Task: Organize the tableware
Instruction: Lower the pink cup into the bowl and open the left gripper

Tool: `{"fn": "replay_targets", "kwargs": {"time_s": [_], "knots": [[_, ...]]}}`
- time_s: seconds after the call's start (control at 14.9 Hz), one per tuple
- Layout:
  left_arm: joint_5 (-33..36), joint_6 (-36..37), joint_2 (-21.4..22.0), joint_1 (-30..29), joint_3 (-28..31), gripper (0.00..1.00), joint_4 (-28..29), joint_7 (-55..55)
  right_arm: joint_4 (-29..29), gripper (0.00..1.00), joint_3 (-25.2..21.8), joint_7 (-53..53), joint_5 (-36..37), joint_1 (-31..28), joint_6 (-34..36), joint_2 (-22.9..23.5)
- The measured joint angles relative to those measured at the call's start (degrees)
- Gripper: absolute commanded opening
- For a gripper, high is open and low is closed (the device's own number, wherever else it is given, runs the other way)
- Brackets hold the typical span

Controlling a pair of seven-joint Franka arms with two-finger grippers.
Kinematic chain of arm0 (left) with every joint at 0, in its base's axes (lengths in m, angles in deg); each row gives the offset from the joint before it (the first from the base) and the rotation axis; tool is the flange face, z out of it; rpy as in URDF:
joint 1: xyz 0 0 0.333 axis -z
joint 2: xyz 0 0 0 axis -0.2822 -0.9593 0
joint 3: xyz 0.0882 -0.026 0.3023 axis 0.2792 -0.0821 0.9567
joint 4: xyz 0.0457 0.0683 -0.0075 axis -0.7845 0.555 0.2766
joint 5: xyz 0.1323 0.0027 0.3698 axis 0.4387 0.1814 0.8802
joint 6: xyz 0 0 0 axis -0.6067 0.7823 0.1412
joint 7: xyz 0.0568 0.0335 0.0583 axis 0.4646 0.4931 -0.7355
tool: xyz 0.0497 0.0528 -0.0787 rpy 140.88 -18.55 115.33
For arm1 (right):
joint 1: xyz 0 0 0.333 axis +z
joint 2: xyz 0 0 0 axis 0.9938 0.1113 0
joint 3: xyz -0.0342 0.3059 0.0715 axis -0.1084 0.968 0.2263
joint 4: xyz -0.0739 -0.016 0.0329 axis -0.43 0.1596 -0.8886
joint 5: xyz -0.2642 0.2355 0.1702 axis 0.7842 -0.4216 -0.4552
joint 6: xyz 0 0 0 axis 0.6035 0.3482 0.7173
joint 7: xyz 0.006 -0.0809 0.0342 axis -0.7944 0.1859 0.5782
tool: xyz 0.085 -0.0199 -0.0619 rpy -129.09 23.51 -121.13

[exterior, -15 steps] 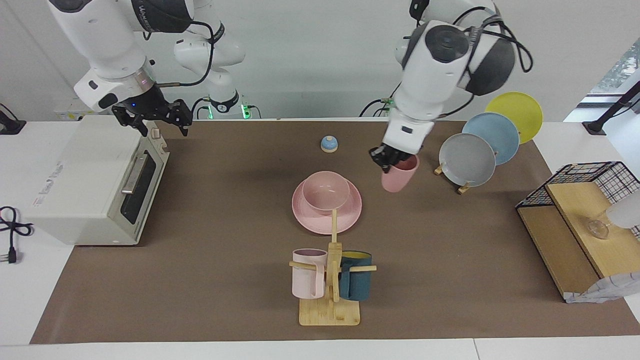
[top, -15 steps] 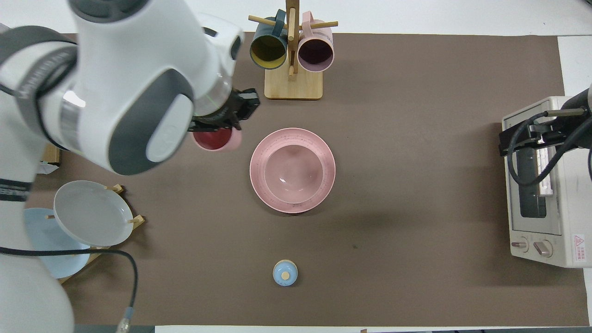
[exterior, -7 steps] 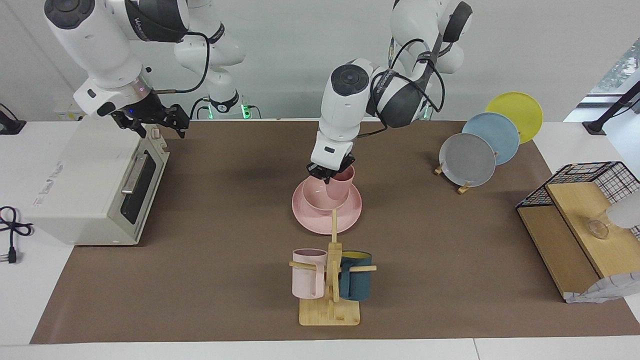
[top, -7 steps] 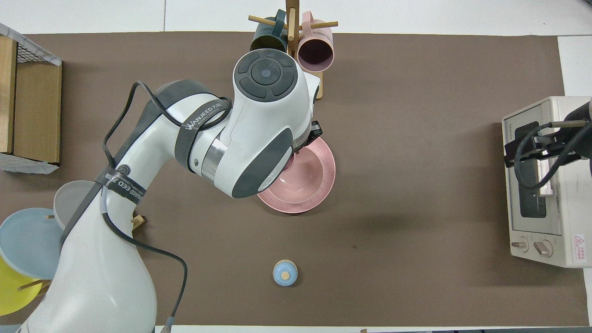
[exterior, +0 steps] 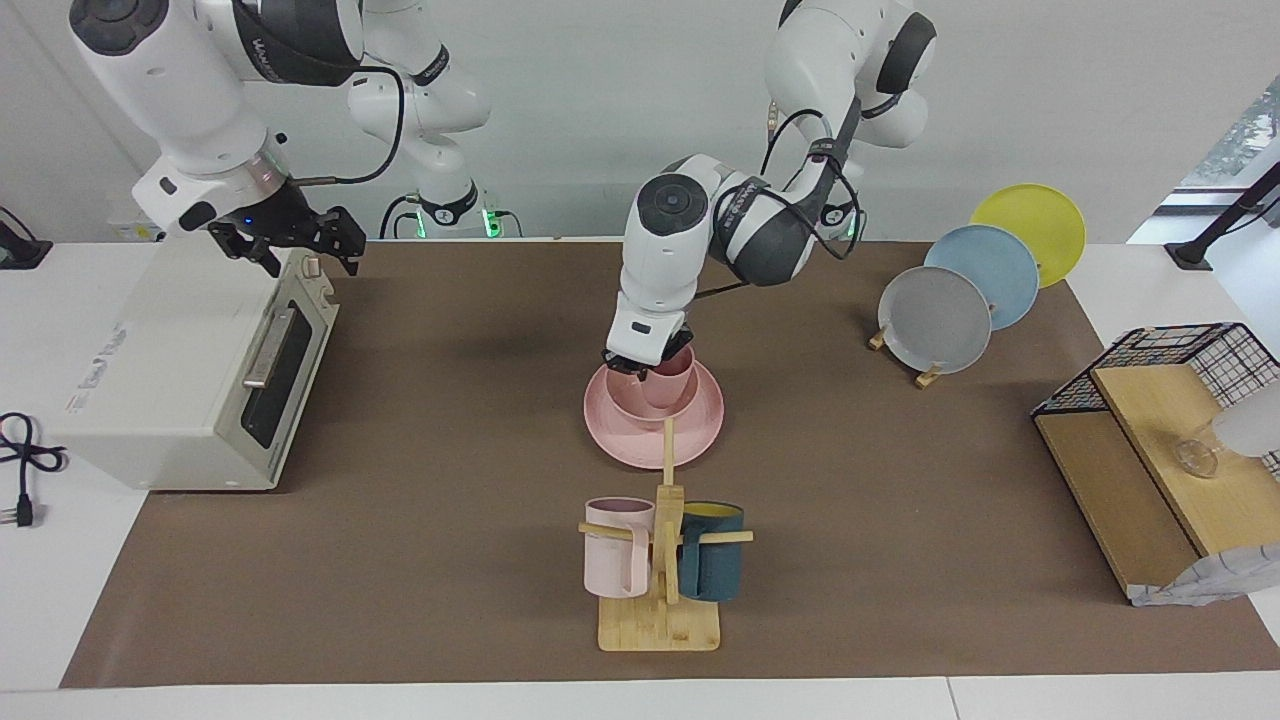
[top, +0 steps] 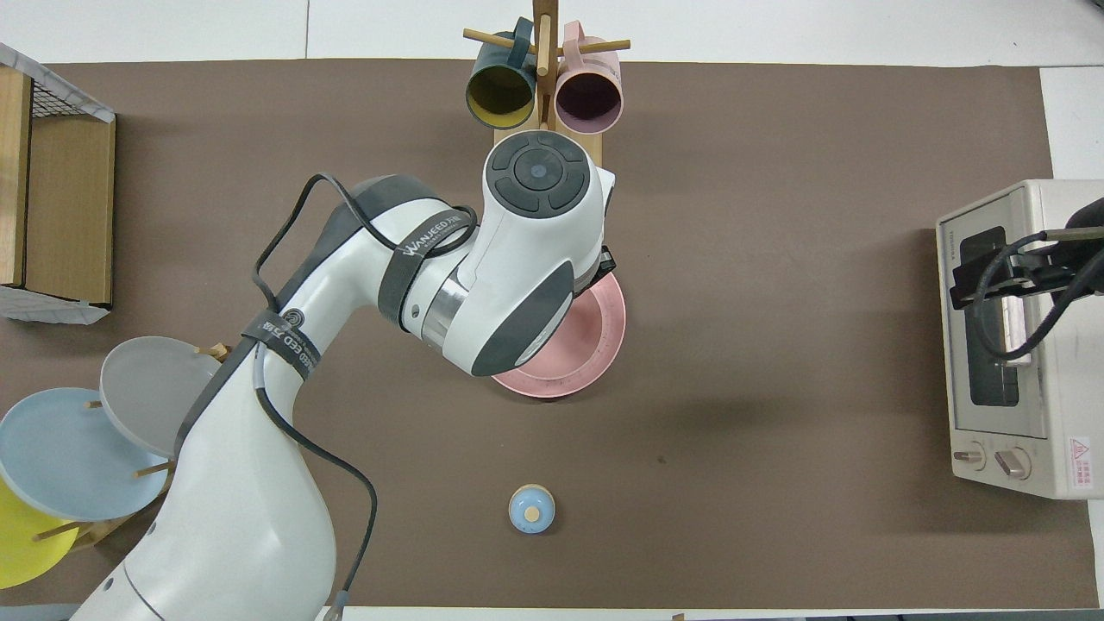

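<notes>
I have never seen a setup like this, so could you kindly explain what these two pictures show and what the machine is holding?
These are two robot arms at a table, pictured at one moment. One camera faces them from across the table; the other looks down from above their end. The left gripper holds a small pink cup inside a pink bowl, which sits on a pink plate. From above, the arm hides most of this. The right gripper waits over a toaster oven. Also on the table: a mug rack, a stand of grey, blue and yellow plates, a small blue knob and a wire shelf.

Table (exterior: 400,560) carries plate (exterior: 700,425), toaster oven (exterior: 170,370), mug stand (exterior: 660,625).
</notes>
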Motion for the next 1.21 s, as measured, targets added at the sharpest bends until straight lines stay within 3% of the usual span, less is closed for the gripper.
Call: {"fn": "replay_targets", "kwargs": {"time_s": [0.74, 0.8, 0.87, 0.94, 1.21], "knots": [[-0.40, -2.81, -1.83, 0.72, -0.03, 0.00, 1.81, -1.75, -0.03, 1.00, 0.30, 0.00, 0.00, -3.81, -2.03, -0.01], [-0.40, -3.14, -1.88, 0.73, -0.02, 0.34, 2.06, -1.75, -0.03, 1.00, 0.33, 0.00, 0.00, -4.34, -2.03, -0.01], [-0.40, -3.21, -1.93, 0.73, -0.02, 0.85, 2.16, -1.75, -0.03, 1.00, 0.43, 0.00, 0.00, -4.79, -2.03, -0.01], [-0.39, -3.21, -1.95, 0.73, -0.02, 1.00, 2.20, -1.75, -0.02, 1.00, 0.90, 0.00, 0.00, -5.35, -2.03, -0.03], [-0.39, -3.09, -1.91, 0.81, 0.01, 1.00, 2.15, -1.75, -0.02, 1.00, 2.27, 0.00, 0.00, -6.07, -2.03, -0.30]]}}
